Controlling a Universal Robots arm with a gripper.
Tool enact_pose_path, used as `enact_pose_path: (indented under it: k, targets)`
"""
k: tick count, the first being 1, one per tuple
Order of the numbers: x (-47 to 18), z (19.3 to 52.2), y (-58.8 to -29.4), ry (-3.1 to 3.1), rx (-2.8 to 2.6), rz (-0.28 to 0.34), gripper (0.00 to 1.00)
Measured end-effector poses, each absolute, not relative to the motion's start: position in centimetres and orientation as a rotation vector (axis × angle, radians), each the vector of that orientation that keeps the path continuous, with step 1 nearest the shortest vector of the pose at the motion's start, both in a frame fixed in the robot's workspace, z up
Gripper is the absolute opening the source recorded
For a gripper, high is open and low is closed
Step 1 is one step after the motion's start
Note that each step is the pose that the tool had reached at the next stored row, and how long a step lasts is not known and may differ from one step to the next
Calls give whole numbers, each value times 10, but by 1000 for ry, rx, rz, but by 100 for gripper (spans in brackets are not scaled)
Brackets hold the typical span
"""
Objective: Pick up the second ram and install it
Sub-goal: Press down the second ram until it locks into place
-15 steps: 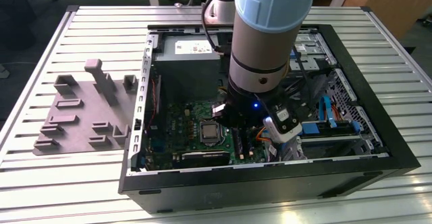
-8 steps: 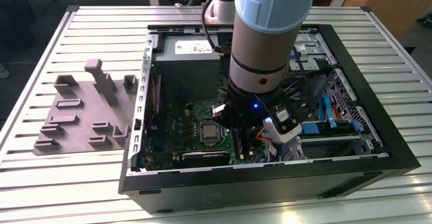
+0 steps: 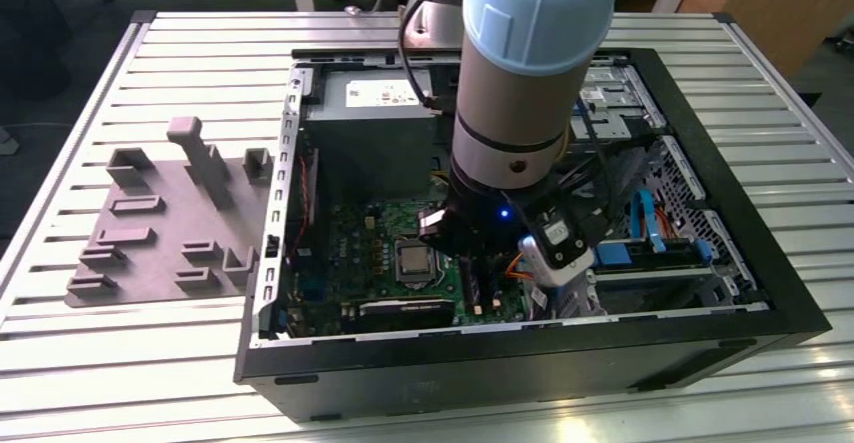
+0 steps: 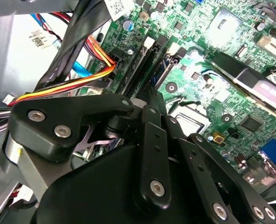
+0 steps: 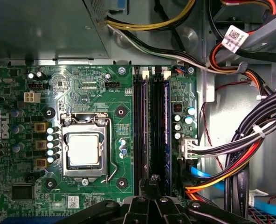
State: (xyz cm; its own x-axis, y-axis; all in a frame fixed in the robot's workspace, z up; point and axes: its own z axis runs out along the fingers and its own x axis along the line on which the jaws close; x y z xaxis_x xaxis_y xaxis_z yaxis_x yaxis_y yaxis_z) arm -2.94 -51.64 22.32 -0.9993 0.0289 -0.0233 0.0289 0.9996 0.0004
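In the exterior view my arm (image 3: 514, 93) reaches down into the open computer case (image 3: 534, 363), over the green motherboard (image 3: 360, 233). In both wrist views the long black slots (image 5: 140, 135) run side by side. A dark blue-green ram strip (image 5: 166, 126) stands on edge in the outermost slot (image 4: 163, 70), beside the cables; I cannot tell whether it is the second ram. My gripper (image 5: 154, 179) is shut, its black fingertips (image 4: 149, 100) together just above one end of the middle slot. Nothing shows between the fingers, and contact with the slot is hidden.
The processor socket (image 5: 84, 149) lies beside the slots. Bundled black, orange and blue cables (image 5: 240, 154) crowd the other side. The grey power-supply box (image 3: 380, 113) fills the case's back. A grey parts holder (image 3: 167, 223) sits on the slatted table at the exterior view's left.
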Motion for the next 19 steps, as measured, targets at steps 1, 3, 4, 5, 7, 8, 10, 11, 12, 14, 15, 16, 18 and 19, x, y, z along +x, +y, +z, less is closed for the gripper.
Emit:
enact_pose_path:
  k: [1, 3, 4, 5, 7, 8, 10, 11, 12, 14, 15, 16, 18, 19]
  targets:
    - [-29, 223, -516, 3118, 45, 0, 11]
    - [-29, 222, -516, 3118, 45, 0, 11]
    - [-29, 221, -516, 3118, 45, 0, 11]
    - [-29, 220, -517, 3118, 45, -1, 11]
    - [-29, 220, -517, 3118, 45, -1, 11]
    - [-29, 220, -516, 3118, 45, 0, 11]
    - [-29, 220, -516, 3118, 45, 0, 11]
    - [-29, 220, -516, 3118, 45, 0, 11]
    - [-29, 219, -517, 3118, 45, 1, 11]
    - [-29, 218, -517, 3118, 45, 1, 11]
    - [-29, 218, -517, 3118, 45, 2, 11]
    - [-29, 218, -517, 3118, 45, 2, 11]
    - [-29, 218, -517, 3118, 45, 3, 11]
    - [-29, 218, -517, 3118, 45, 3, 11]
